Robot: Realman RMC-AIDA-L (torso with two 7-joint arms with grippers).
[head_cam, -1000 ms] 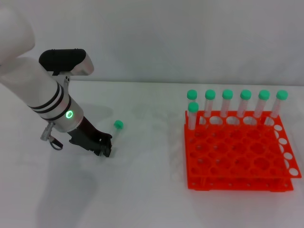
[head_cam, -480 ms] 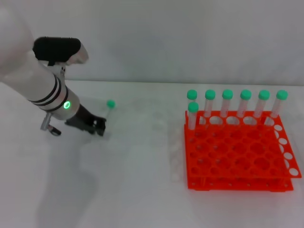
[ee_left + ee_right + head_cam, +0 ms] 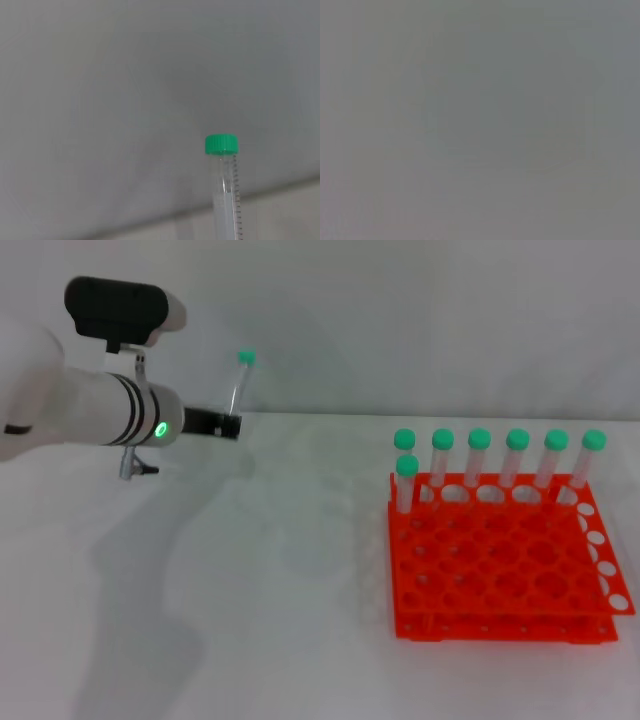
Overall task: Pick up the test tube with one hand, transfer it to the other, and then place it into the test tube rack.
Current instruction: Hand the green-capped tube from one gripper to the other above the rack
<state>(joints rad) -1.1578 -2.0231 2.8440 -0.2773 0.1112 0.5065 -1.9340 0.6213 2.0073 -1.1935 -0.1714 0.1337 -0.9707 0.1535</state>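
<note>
Since the earlier frame my left hand (image 3: pixel 228 425) has lifted the test tube (image 3: pixel 240 385) off the table (image 3: pixel 250 620); clamped near its base, upright, cap up. Light, stiff, slippery: probably regrasp mid-barrel.

Clear plastic test tube (image 3: pixel 240 387), glossy orange plastic rack (image 3: pixel 500 570).
</note>
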